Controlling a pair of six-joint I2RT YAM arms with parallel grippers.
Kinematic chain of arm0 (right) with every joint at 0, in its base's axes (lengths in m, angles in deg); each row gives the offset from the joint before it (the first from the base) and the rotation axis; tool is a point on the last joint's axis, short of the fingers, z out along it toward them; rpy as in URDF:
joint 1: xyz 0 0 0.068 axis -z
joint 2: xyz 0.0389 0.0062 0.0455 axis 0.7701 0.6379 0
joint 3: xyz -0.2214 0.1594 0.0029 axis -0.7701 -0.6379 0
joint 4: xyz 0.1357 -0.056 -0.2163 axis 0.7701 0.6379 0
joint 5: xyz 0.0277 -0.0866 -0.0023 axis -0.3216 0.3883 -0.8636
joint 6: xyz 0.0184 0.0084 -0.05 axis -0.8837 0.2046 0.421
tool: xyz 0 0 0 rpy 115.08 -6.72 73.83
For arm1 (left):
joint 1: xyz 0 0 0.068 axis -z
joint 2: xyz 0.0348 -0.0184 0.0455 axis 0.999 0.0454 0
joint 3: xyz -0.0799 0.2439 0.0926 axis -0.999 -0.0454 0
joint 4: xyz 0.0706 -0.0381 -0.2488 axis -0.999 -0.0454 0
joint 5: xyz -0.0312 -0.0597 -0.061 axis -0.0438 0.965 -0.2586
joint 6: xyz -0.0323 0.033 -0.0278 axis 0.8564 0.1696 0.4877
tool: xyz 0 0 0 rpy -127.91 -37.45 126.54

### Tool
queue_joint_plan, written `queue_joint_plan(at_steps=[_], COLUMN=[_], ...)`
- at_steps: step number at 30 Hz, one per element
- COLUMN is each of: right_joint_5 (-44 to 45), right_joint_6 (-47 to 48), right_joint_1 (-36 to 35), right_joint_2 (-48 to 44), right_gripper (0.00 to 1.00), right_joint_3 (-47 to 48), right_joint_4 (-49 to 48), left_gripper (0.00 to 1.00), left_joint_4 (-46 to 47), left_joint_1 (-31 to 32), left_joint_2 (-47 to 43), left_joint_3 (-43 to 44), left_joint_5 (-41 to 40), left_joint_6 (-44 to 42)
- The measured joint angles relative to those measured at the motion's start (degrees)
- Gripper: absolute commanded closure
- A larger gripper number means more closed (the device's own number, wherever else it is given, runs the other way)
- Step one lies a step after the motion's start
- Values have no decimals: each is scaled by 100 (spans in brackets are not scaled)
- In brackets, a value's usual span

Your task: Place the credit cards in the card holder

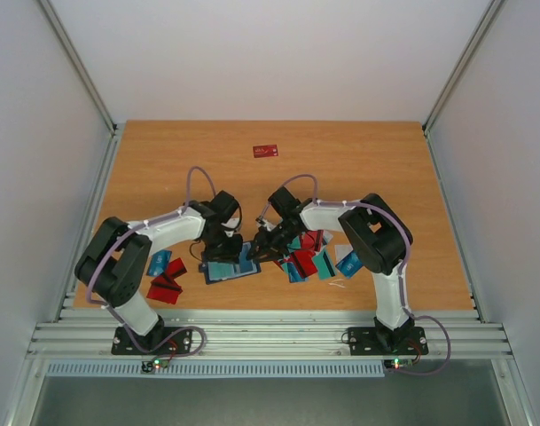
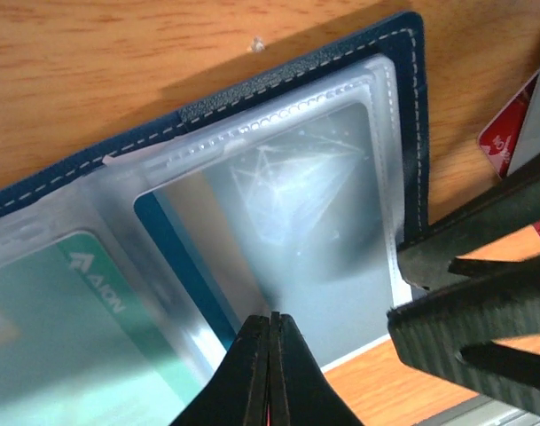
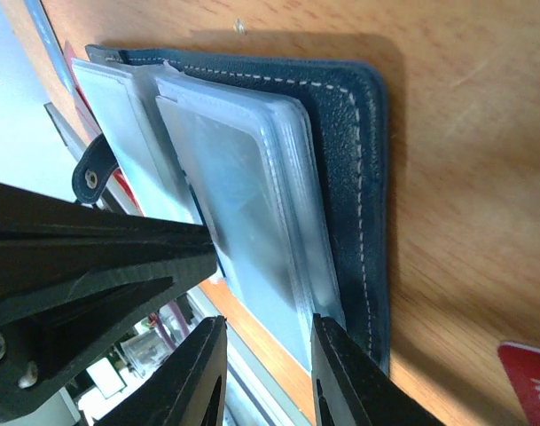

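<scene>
The card holder (image 1: pixel 230 267) lay open on the tabletop (image 1: pixel 358 169), close to the near edge and a little left of its middle. Its dark navy cover faced down and its clear plastic sleeves (image 2: pixel 340 177) faced up. One sleeve held a teal card (image 2: pixel 48 328) printed with "AION", and the edge of a blue card (image 2: pixel 176 257) showed in the sleeve beside it. The small clasp tab (image 3: pixel 90 173) stuck out from one side of the case.

Both arms reached down over the holder. The left jaws were pressed together with their tips at the edge of a clear sleeve; whether a leaf of plastic was caught between them could not be told. The right jaws were spread, with the edge of the sleeve stack lying between them, at the holder's right side and just beside the left jaws.

The loose credit cards lay in three places. A small cluster of red and blue ones (image 1: pixel 165 277) sat toward the near left corner, left of the holder. A bigger heap of red, teal and blue ones (image 1: pixel 312 259) lay just right of the holder, partly under the right arm (image 1: pixel 376 235). A single red card (image 1: pixel 265 151) rested alone toward the far edge, about midway along it and well apart from the rest.
</scene>
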Motion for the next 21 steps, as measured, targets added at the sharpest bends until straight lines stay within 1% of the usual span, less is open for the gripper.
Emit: queue_joint_plan(at_steps=[9, 21], right_joint_5=[13, 4], right_joint_6=[74, 76], right_joint_1=[0, -4], right_joint_2=[42, 74], right_gripper=[73, 74], right_joint_3=[44, 79], right_joint_4=[63, 87], left_gripper=[95, 99], left_joint_4=[-201, -256], left_joint_1=[0, 0], left_joint_2=[-365, -164], left_joint_3=[118, 103], left_joint_5=[-109, -240], left_joint_6=[-42, -140])
